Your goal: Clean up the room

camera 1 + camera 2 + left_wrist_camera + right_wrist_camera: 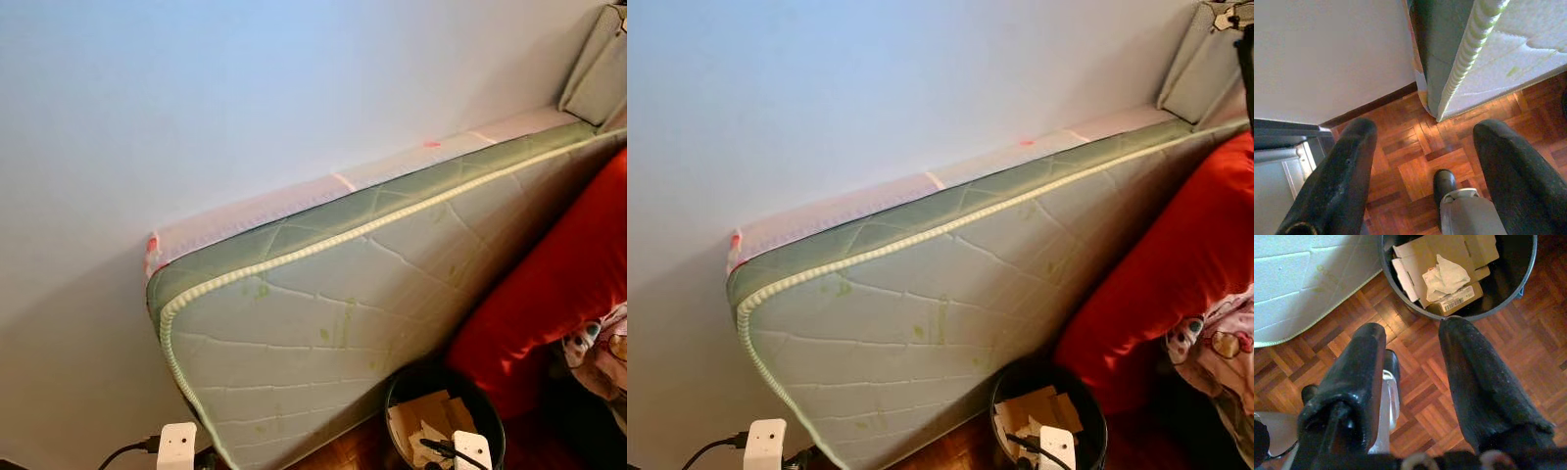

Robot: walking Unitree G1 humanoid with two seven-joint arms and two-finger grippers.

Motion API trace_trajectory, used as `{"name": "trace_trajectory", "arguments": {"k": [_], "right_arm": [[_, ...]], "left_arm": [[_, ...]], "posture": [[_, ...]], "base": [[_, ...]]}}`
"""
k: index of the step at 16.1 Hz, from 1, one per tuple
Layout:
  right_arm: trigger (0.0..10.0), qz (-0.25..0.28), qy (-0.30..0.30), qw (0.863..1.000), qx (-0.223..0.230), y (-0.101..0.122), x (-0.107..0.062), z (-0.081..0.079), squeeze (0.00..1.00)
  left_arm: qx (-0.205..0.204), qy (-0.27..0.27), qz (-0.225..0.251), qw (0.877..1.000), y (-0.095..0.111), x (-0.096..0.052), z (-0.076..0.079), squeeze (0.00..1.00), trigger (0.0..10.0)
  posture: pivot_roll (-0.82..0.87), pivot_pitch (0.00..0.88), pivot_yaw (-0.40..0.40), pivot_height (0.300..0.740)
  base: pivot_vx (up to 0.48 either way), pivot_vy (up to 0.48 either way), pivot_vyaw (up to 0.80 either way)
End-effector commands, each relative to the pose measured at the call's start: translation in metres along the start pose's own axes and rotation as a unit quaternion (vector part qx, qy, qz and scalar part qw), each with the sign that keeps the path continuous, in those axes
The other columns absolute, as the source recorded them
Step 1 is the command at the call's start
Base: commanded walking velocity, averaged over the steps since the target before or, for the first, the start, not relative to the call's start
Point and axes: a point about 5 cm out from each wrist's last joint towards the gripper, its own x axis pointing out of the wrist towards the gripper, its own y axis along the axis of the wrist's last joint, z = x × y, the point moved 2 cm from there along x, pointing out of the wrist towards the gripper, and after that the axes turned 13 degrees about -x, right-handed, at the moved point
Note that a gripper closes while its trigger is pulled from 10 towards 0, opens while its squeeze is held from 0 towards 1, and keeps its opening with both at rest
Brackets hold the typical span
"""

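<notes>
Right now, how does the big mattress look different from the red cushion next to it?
The mattress is pale green and white, while the cushion is bright red. The mattress has stitched quilt lines and a ribbed edge; the cushion looks plain and smooth. The mattress is flat and stiff, standing on its edge against the wall; the cushion looks soft and rounded. Both sit tilted, one against the other.

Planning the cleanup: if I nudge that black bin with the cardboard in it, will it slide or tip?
The black bin stands upright on smooth parquet floor, so it would probably slide. Its load looks light: flattened cardboard and crumpled paper, so a high push might tip it. The right gripper hangs open above the floor beside it.
</notes>
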Motion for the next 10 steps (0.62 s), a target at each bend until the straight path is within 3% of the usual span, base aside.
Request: {"name": "trace_trajectory", "arguments": {"k": [1, 4, 7, 10], "right_arm": [[10.0, -0.033, 0.008, 0.999, 0.04, 0.0166, 0.0023, 0.036, 0.0], [10.0, -0.032, 0.005, 0.999, 0.042, 0.016, 0.0022, 0.0366, 0.0], [10.0, -0.04, 0.005, 0.999, 0.03, 0.0148, 0.002, 0.037, 0.0], [10.0, -0.038, 0.007, 0.999, 0.024, 0.0156, 0.002, 0.0373, 0.0]], "left_arm": [[-0.053, -0.031, -0.055, 0.997, -0.023, -0.0031, 0.0384, 0.0, 10.0], [-0.048, -0.035, -0.054, 0.997, -0.0231, -0.0033, 0.039, 0.0, 10.0], [-0.044, -0.036, -0.053, 0.997, -0.023, -0.0033, 0.0387, 0.0, 10.0], [-0.044, -0.036, -0.054, 0.997, -0.0231, -0.0033, 0.0391, 0.0, 10.0]], "posture": [[0.1, 0.0, -0.141, 0.74], [0.1, 0.0, -0.142, 0.74], [0.1, 0.0, -0.14, 0.74], [0.1, 0.0, -0.141, 0.74]], "base": [[0.0, 0.0, 0.0], [0.0, 0.0, 0.0], [0.0, 0.0, -0.55], [0.0, -0.245, -0.67]]}}
